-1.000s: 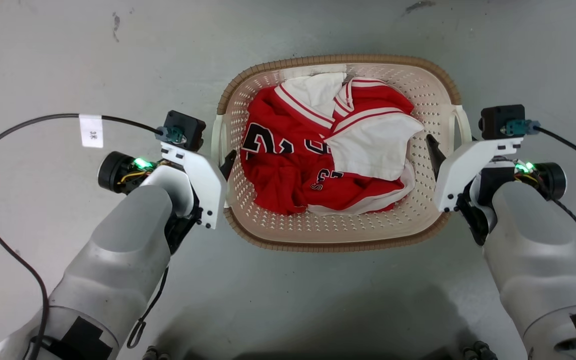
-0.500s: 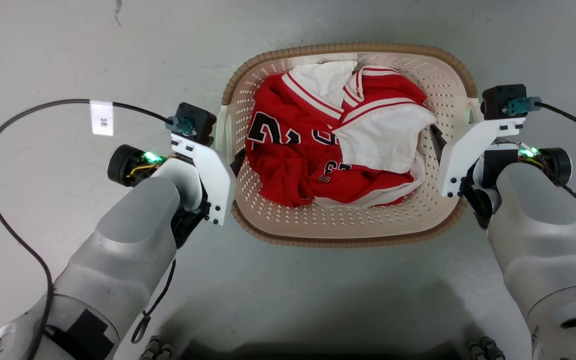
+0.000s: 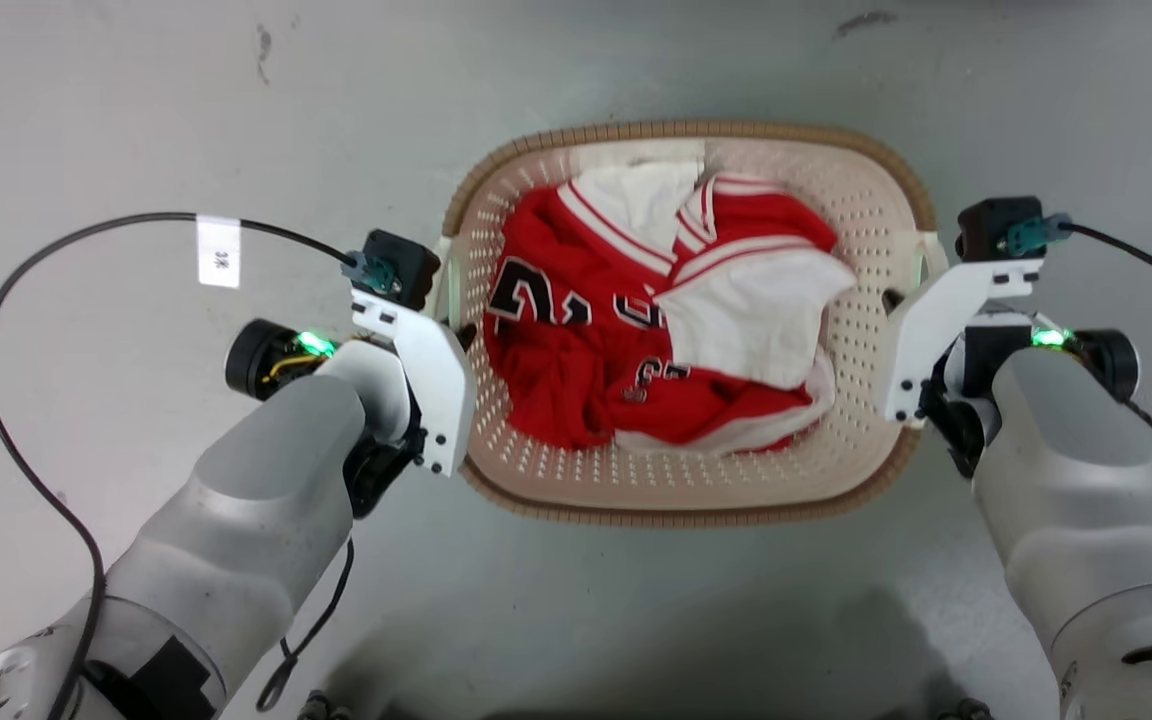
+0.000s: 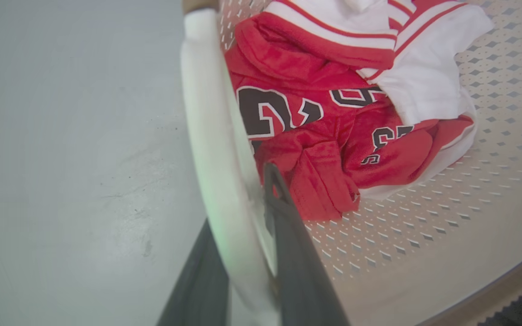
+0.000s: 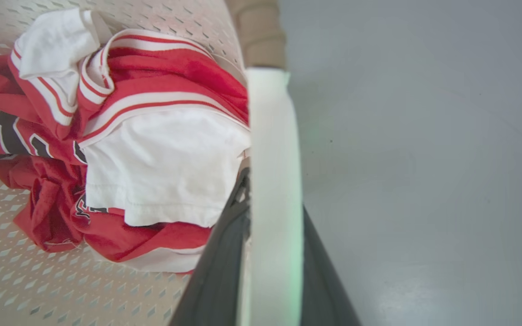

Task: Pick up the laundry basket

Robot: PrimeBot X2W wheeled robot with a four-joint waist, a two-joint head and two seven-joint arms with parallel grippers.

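In the head view the fingers of the left gripper and the right gripper are almost wholly hidden behind the white wrist brackets. In the wrist views the left handle and the right handle of the laundry basket are blurred. The print on the cable tags is too small to be read, and the lettering on the red jersey is partly lost in folds.
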